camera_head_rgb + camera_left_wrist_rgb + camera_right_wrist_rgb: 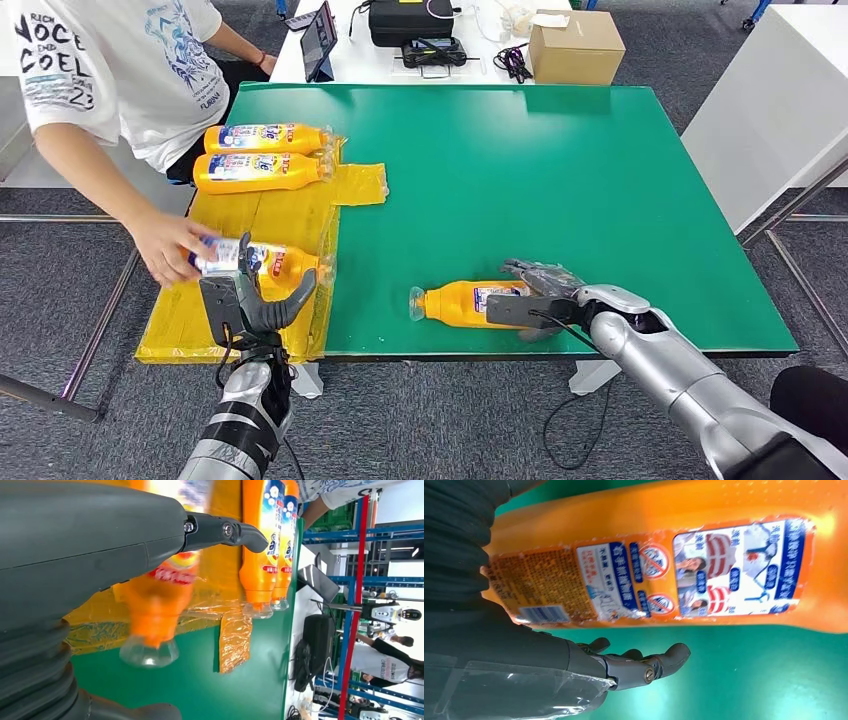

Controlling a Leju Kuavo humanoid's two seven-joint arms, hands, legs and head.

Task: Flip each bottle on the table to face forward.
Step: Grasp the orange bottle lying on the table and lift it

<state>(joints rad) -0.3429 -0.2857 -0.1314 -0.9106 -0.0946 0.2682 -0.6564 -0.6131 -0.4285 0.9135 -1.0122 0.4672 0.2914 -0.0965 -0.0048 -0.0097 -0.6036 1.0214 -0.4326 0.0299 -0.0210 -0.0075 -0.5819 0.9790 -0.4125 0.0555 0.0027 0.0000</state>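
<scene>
My right hand (545, 300) is at the bottle (462, 304) lying on the green table (560, 170) near the front edge, cap twd my left. Fingers lie over the far side, thumb on the near side of its base; looks like a loose cradle, but I can't tell if it's a firm grip. Right wrist cam shows the back label up (barcode, warning icons), so this one isn't flipped yet. Step in hand, my guess: roll it so the front label faces up.

Left hand (250, 300) is raised by the yellow sheet (260, 215), fingers apart, holding nothing. Just beyond it a person's hand (170, 245) holds another bottle (262, 262) on the sheet. Two more bottles (262, 155) lie side by side farther back, front labels up.

Next move needs fingers closed properly round the body, then a wrist turn w/o letting it slide.

Room: lots of bare green to the back & right. Front edge is close to the bottle, so any roll twd me risks it dropping off. Left side is crowded w/ the person's arm.
</scene>
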